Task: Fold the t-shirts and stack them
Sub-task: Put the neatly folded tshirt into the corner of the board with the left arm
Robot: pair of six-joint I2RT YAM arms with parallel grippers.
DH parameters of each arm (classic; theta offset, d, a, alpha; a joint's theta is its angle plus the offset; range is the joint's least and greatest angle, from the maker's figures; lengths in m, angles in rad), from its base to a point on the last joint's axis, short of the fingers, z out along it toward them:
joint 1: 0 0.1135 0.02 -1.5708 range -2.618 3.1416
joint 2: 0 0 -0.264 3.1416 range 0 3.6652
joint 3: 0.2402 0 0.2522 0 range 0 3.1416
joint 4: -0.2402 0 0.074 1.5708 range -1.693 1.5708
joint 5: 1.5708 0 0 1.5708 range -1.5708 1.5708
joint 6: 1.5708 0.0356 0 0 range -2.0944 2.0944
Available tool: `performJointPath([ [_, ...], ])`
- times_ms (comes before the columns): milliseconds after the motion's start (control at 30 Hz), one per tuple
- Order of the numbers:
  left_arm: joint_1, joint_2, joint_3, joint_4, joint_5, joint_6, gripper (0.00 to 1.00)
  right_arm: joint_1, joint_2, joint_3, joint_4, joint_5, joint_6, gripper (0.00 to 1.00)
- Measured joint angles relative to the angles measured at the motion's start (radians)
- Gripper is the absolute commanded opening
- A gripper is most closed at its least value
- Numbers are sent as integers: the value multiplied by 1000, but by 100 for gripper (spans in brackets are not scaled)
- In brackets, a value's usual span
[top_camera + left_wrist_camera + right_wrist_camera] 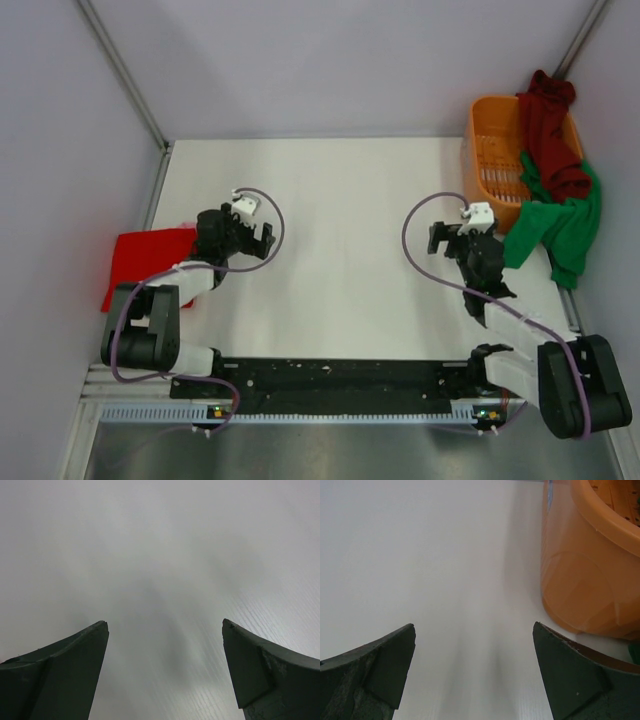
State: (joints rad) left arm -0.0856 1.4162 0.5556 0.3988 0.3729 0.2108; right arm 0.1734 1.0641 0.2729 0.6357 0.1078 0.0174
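A bright red t-shirt (145, 262) lies flat at the table's left edge, beside the left arm. The left gripper (165, 626) and the right gripper (474, 626) are both spread wide over bare table (340, 210), holding nothing. Farther right, a green t-shirt (562, 228) hangs crumpled from the orange basket (490, 165) onto the table. A maroon t-shirt (550, 125) is bunched over the basket's far rim.

Even, bright light overhead; the white laminate worktop (340, 250) shows soft shadows, and both wrist views blur close up.
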Motion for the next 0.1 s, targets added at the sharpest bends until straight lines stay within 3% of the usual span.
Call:
performJointPath([
  [100, 0, 0, 0, 0, 1, 2, 99, 0, 13, 0, 10, 0, 0, 99],
])
